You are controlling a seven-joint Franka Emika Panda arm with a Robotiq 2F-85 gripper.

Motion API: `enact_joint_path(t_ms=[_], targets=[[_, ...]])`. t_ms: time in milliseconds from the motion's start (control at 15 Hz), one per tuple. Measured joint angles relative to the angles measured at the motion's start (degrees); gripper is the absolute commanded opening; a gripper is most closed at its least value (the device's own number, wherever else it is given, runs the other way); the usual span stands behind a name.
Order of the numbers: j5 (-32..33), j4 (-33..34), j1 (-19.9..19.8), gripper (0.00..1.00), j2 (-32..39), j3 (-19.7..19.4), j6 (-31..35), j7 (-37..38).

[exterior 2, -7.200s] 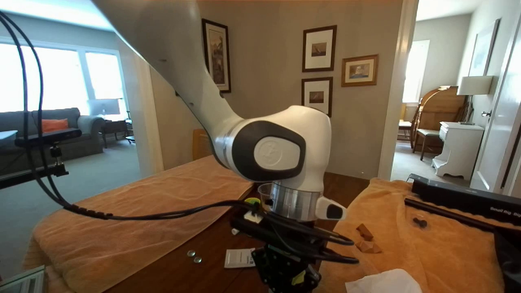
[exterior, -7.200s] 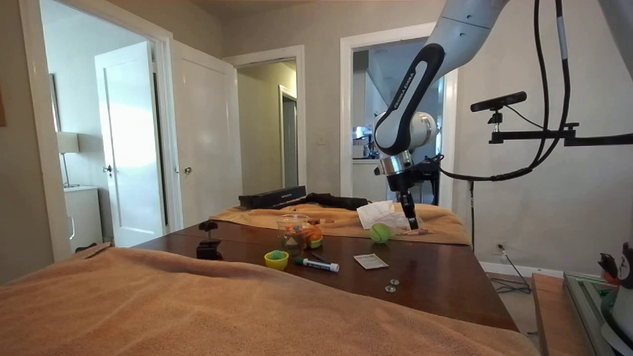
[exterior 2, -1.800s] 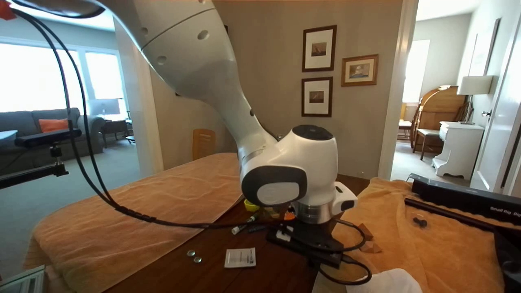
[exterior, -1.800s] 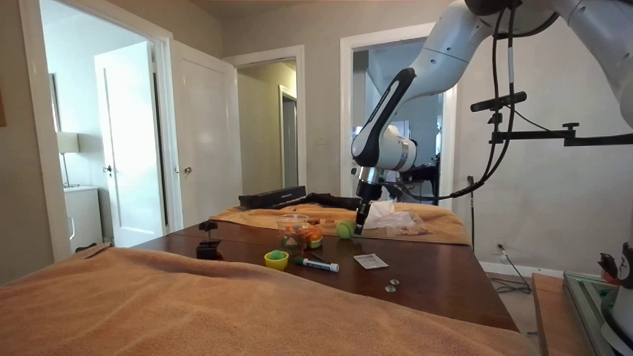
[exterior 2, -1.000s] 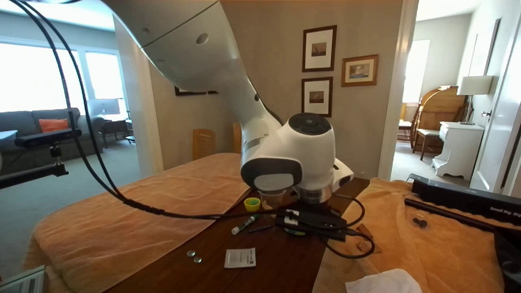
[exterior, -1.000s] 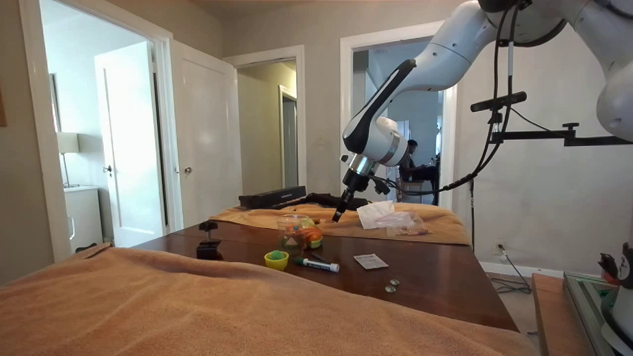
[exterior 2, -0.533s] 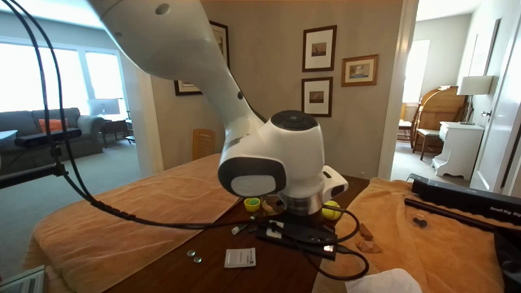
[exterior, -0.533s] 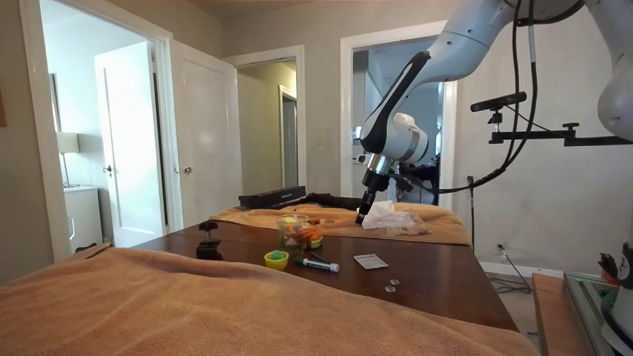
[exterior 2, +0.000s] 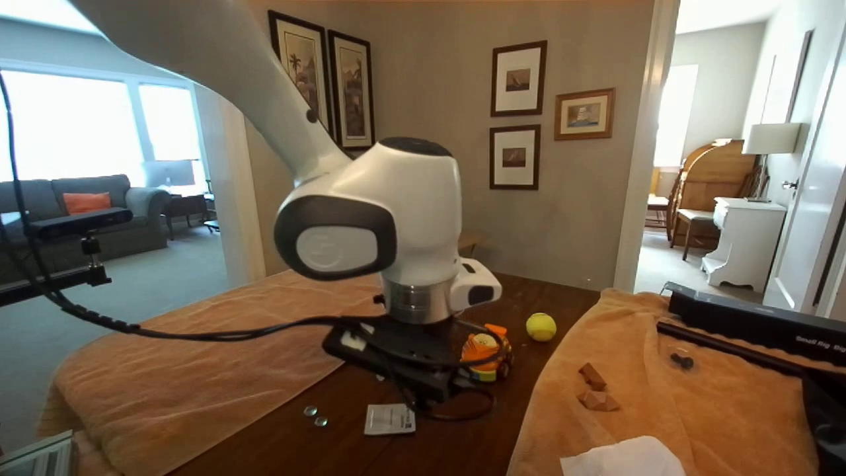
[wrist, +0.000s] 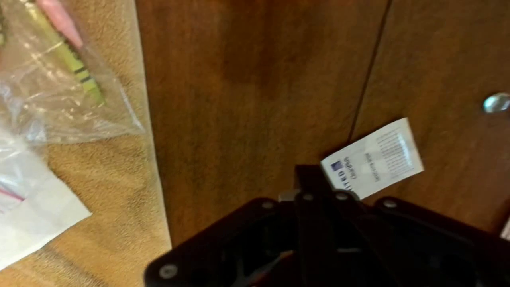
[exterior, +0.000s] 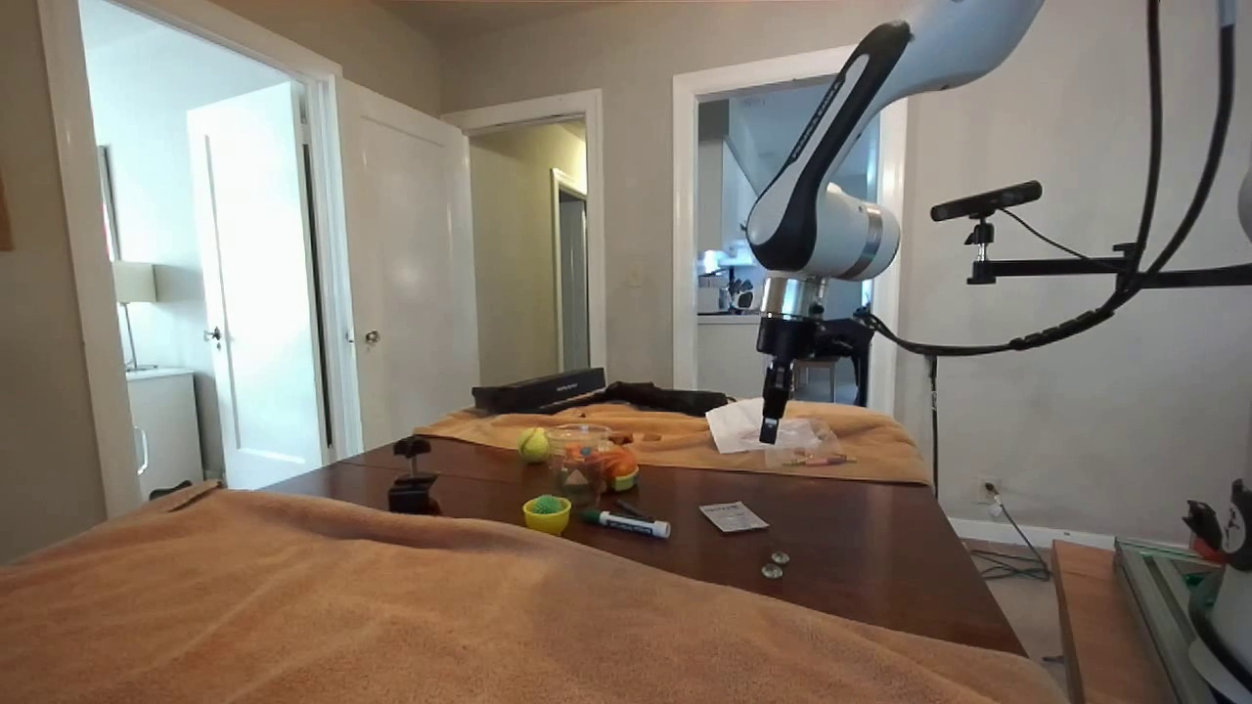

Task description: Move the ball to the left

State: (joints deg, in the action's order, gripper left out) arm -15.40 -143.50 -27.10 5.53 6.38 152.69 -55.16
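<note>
The ball, yellow-green with a fuzzy look, stands on the dark table in both exterior views (exterior: pixel 533 445) (exterior 2: pixel 541 327). In an exterior view it is just left of and behind a clear cup (exterior: pixel 579 460). It is out of the wrist view. My gripper (exterior: pixel 771 430) points down above the table, well to the right of the ball and in front of a white paper, touching nothing that I can see. In the wrist view my gripper's fingers (wrist: pixel 312 175) are together with nothing between them. In an exterior view the arm hides its fingertips.
An orange toy truck (exterior 2: pixel 486 354) is near the ball. A yellow cup (exterior: pixel 546 518), a marker (exterior: pixel 631 525), a white packet (wrist: pixel 372 159) and glass beads (exterior: pixel 773 567) lie on the table. A plastic bag (wrist: pixel 59 99) and white paper (exterior: pixel 738 425) lie on the orange towel.
In an exterior view the ball has moved left, from beside the paper, behind the clear cup, to its far side. My gripper followed left, then swung back right, away from it.
</note>
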Motion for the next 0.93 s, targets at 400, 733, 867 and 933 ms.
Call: enact_joint_path(t_ms=[400,733,867,933], targets=[[8.9,-4.1,12.6,0.00,-12.1,-7.1,-11.8,16.4],[10.2,-5.9,18.6,0.00,-19.8,-7.8,-17.3,24.1],[10.3,-6.3,20.6,0.00,-22.6,-7.8,-21.0,27.0],[10.3,-6.4,21.5,0.01,-24.0,-7.8,-23.0,28.2]])
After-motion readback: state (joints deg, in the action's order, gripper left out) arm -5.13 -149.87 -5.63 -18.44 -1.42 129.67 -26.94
